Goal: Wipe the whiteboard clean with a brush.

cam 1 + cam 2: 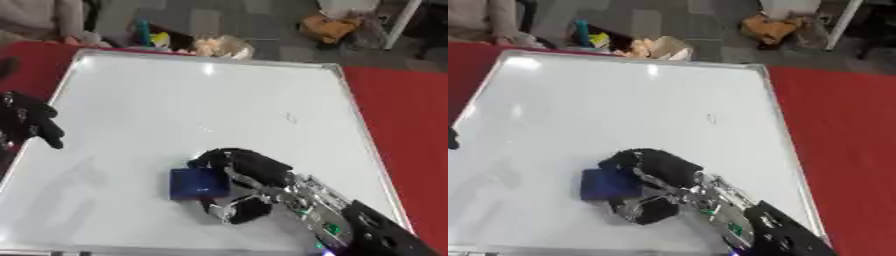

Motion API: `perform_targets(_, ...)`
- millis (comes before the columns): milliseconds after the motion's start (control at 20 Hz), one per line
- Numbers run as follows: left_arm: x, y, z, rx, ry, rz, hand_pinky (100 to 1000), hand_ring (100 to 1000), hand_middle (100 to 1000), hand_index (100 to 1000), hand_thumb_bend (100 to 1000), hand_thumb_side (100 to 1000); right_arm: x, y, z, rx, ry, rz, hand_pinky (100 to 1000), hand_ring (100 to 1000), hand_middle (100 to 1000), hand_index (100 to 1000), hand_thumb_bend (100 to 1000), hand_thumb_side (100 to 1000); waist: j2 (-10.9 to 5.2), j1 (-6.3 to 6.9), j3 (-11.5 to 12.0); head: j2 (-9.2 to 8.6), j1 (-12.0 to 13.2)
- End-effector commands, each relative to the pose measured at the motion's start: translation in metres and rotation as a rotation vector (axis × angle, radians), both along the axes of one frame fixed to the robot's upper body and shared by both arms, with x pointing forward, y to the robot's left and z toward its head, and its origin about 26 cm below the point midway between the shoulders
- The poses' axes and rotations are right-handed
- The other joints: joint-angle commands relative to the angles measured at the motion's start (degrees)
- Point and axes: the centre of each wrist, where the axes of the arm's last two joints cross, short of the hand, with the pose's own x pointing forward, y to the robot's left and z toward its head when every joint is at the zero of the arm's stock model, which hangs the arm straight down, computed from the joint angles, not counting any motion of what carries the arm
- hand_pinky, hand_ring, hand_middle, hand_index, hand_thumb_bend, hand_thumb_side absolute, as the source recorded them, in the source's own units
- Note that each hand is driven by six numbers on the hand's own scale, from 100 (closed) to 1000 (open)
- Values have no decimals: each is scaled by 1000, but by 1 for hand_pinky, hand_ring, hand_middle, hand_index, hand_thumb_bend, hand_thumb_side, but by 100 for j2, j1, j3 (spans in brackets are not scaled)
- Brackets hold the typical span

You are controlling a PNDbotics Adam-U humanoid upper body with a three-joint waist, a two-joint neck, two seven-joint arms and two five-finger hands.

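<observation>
A large whiteboard [175, 90] with a silver frame lies flat on a red surface and fills most of both views. A small faint mark [290, 118] shows right of its middle. My right hand [245, 172] comes in from the lower right, its fingers and thumb curled round a blue block-shaped brush [198, 183] that rests on the board's lower middle. Over the board's left edge my left hand [31, 122] hangs with relaxed fingers, holding nothing; the right eye view shows only a sliver of it.
Red covering [402, 130] borders the board on the right and at the far left corner. Beyond the far edge lie grey floor, a heap of coloured items [188, 42], an orange bundle [328, 25] and a white post [398, 22].
</observation>
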Motion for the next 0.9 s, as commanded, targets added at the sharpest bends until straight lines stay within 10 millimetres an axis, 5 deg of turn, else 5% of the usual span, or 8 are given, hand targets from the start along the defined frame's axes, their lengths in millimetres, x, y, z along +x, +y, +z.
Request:
perform_targets(50,-3,0,8,13,-33,-7,479,530,580,1000,271,834,3,-6,-3,-33,4,-20,776,818,784,940,100,673,-75,22,-5,29,19)
perform_targets(900,-3,0,9,16,-38,-14,479,530,582,1000,269,832,3,-8,-5,-97,-41,-38,771,817,798,944,258,681,-60,25,-11,95,39)
